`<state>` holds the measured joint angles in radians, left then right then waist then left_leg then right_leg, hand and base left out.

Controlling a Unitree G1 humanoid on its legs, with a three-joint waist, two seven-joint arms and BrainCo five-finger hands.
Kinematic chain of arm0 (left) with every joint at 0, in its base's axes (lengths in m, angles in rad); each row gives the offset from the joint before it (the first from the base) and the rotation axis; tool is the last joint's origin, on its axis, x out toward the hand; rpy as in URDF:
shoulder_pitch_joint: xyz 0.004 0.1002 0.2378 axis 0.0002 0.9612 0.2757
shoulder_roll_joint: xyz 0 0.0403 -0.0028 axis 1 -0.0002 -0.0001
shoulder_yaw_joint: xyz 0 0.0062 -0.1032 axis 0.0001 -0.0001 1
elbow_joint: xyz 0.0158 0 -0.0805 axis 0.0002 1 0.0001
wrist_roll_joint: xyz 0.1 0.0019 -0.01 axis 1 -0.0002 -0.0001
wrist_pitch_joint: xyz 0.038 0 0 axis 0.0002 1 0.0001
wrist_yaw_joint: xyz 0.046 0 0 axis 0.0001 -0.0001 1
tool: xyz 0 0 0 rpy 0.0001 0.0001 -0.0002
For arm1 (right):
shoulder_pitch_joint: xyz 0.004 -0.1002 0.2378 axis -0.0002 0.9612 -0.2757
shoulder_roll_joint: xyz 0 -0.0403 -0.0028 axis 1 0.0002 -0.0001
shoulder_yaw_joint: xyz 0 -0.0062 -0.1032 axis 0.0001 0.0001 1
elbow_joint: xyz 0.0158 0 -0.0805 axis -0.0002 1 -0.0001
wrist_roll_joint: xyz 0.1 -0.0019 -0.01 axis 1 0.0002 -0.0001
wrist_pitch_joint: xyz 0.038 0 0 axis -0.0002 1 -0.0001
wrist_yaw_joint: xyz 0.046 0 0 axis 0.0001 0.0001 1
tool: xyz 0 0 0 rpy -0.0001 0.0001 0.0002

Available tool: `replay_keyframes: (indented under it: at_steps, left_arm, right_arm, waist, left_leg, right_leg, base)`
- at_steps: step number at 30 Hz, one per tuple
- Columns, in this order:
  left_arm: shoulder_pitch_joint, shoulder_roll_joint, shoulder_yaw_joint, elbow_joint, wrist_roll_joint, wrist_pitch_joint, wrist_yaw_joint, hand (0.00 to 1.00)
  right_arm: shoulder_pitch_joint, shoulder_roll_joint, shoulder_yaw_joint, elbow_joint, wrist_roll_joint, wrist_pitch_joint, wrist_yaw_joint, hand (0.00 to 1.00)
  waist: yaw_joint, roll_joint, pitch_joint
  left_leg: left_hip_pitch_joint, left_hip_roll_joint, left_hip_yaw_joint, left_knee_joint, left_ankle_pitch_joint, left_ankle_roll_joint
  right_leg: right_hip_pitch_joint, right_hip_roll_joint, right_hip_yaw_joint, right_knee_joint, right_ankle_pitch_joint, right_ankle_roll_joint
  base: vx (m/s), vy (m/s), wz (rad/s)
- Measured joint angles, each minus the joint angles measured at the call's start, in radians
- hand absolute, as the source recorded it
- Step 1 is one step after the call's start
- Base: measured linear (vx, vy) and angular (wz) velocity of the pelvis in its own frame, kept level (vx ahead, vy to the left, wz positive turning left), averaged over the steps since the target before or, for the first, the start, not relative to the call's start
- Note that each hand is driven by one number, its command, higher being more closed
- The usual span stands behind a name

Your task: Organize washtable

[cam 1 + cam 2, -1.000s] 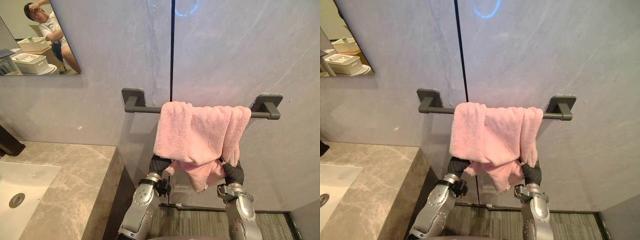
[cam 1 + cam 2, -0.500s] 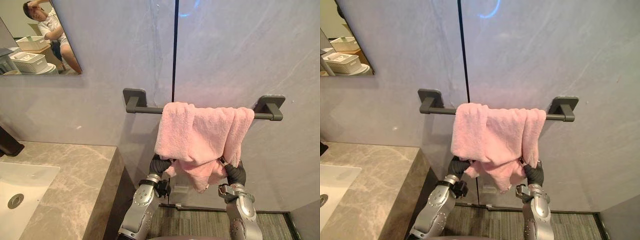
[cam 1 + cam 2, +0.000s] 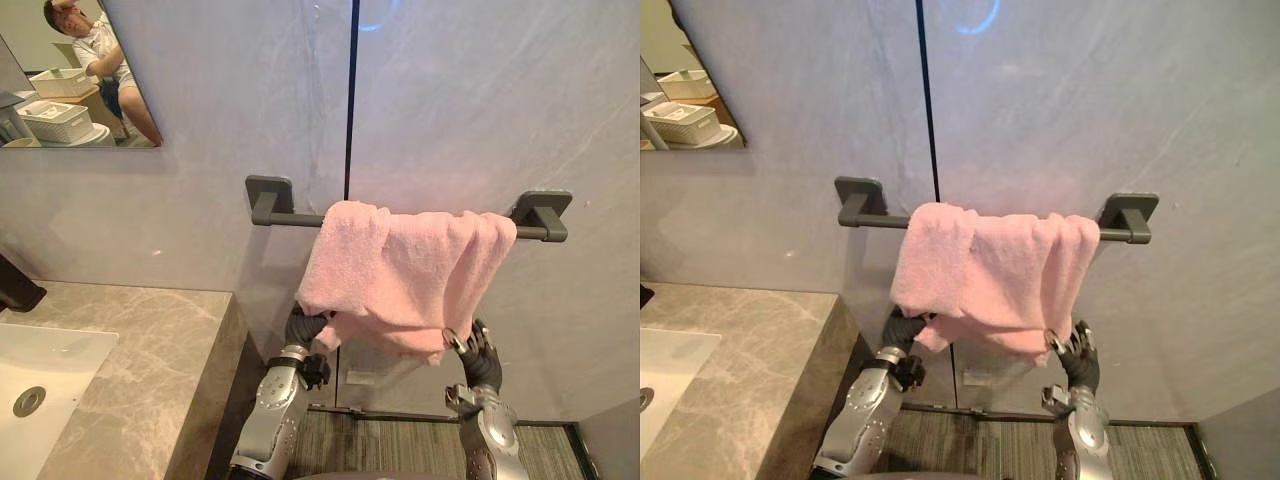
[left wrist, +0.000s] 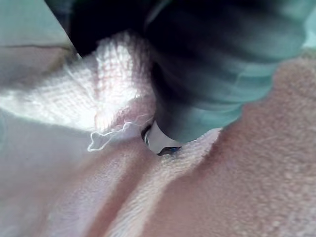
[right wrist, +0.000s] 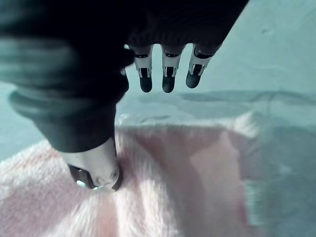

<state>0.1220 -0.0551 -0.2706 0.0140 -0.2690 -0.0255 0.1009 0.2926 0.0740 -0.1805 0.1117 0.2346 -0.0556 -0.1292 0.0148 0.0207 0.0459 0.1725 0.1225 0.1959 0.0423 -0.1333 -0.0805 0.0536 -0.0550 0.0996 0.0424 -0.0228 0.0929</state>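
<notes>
Pink towel (image 3: 400,270) on rail (image 3: 295,220); right hand (image 3: 481,362) fingers (image 5: 168,79) apart; left hand's (image 3: 300,327) perhaps under cloth, unclear.

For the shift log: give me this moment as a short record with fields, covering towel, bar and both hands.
towel: pink, draped over the bar, lower edge uneven
bar: dark grey, mounted on the wall
left hand: at the towel's lower left edge, partly behind cloth
right hand: below the towel's lower right corner, fingers straight
counter: marble, white sink set in it
</notes>
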Motion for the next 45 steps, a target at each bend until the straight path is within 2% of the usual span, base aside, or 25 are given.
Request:
replay_keyframes:
  at_steps: [4, 11, 34, 41, 45]
  left_arm:
    - [0.017, -0.001, 0.001, 0.008, 0.0, 0.0, 0.01, 0.0]
    - [0.017, -0.001, 0.002, 0.018, 0.0, 0.0, 0.01, 0.0]
    - [0.05, 0.0, 0.029, 0.116, -0.004, 0.0, 0.01, 0.0]
    - [0.066, 0.0, 0.03, 0.158, -0.004, 0.0, 0.012, 0.0]
    - [0.088, 0.001, 0.048, 0.188, -0.005, 0.001, 0.014, 0.0]
  right_arm:
    - [0.023, 0.003, 0.008, 0.0, -0.061, 0.023, 0.002, 0.0]
    - [0.028, 0.003, 0.044, 0.014, -0.127, 0.028, 0.024, 0.0]
    - [0.049, -0.003, 0.044, 0.071, -0.138, 0.035, 0.018, 0.0]
    - [0.082, -0.004, 0.042, 0.072, -0.131, 0.035, 0.014, 0.0]
    - [0.091, -0.004, 0.037, 0.119, -0.12, 0.035, -0.002, 0.0]
  waist:
    - [0.0, 0.002, 0.0]
    - [0.002, -0.001, -0.001]
    - [0.001, -0.003, -0.003]
    - [0.001, -0.01, -0.009]
    - [0.001, -0.022, -0.018]
  left_leg:
    - [-0.001, 0.0, 0.002, 0.0, 0.0, -0.001]
    - [-0.002, 0.0, 0.001, 0.003, 0.0, 0.0]
    - [-0.009, -0.001, -0.005, 0.008, 0.0, 0.0]
    - [-0.012, -0.004, -0.009, 0.008, 0.001, 0.0]
    - [-0.012, -0.004, -0.008, 0.008, 0.001, 0.0]
  right_leg:
    - [-0.002, 0.001, 0.002, 0.0, 0.0, 0.0]
    - [-0.002, 0.0, 0.002, 0.001, 0.0, 0.0]
    - [-0.006, -0.002, -0.003, 0.004, 0.001, 0.0]
    - [-0.005, -0.013, -0.01, 0.004, 0.001, 0.0]
    - [-0.004, -0.013, -0.011, 0.003, 0.001, 0.0]
  base:
    - [0.0, 0.0, 0.0]
    - [0.0, 0.0, 0.0]
    - [0.0, 0.0, 0.0]
    - [0.0, 0.0, 0.02]
    - [0.0, 0.0, 0.0]
